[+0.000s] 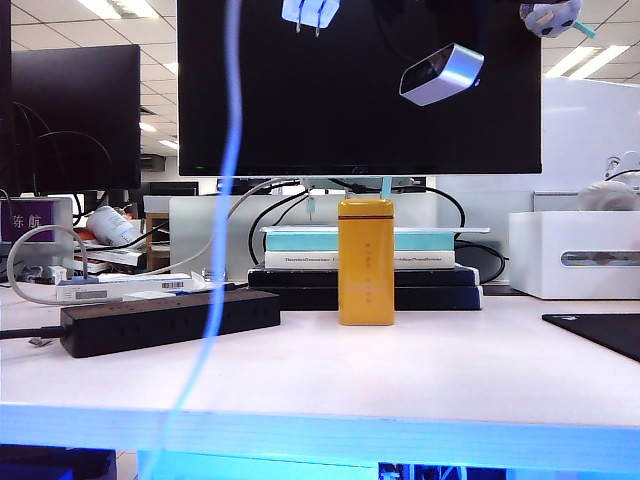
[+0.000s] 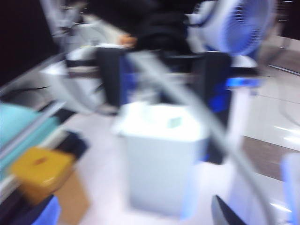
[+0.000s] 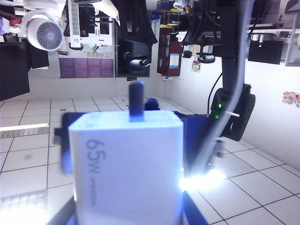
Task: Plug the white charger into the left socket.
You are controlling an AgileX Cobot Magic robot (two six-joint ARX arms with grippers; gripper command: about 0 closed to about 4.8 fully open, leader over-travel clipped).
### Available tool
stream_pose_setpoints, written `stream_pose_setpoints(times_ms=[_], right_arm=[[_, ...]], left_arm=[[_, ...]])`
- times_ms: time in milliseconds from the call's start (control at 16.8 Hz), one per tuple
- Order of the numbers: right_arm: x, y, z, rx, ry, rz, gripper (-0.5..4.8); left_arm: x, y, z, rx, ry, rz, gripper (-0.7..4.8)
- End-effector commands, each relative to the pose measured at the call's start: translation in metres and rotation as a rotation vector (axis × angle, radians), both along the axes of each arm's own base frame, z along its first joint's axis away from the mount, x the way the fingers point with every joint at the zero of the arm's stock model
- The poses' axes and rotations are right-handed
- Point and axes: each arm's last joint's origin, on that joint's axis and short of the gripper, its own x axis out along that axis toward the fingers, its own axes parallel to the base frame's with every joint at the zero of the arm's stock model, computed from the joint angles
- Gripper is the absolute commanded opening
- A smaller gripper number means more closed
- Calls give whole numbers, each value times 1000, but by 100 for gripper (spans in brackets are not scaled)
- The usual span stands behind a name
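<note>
Left gripper [image 2: 127, 216]: left wrist view was motion-blurred, with two dark fingers [image 2: 224, 213] at the frame edge. The jaws were apart. Under it were a big white rectangular box [image 2: 161, 159] and a yellow rectangular tin [image 2: 40, 171] on the bench [image 2: 101, 140].

In the exterior view, the long matte black power strip [image 1: 170, 318] lay flat on the bench [image 1: 400, 370], at 9 o'clock from the tin [image 1: 366, 260]. The left socket [image 1: 100, 328] was at its far left end, nothing plugged in.

The small white rounded charger [image 1: 310, 12] hung at 11 o'clock from the tin, high up and well apart from the strip, prongs pointing down. Its thin white cable [image 1: 228, 180] trailed down, blurred.

The white box [image 1: 575, 255] sat at 3 o'clock from the tin.

Right gripper [image 3: 126, 154]: clamped on the charger [image 3: 126, 183], dark fingers [image 3: 199, 140] at both flanks, "65W" print visible.
</note>
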Motion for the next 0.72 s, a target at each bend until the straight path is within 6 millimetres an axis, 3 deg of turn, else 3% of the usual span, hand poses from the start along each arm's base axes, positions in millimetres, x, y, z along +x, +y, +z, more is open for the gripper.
stream_pose_setpoints(times_ms=[60, 715], right_arm=[[-1, 0, 5, 35, 15, 26, 35], [-4, 8, 4, -5, 1, 18, 35]], left_arm=[[2, 1, 2, 12, -29, 75, 427], [1, -6, 5, -44, -30, -24, 427]])
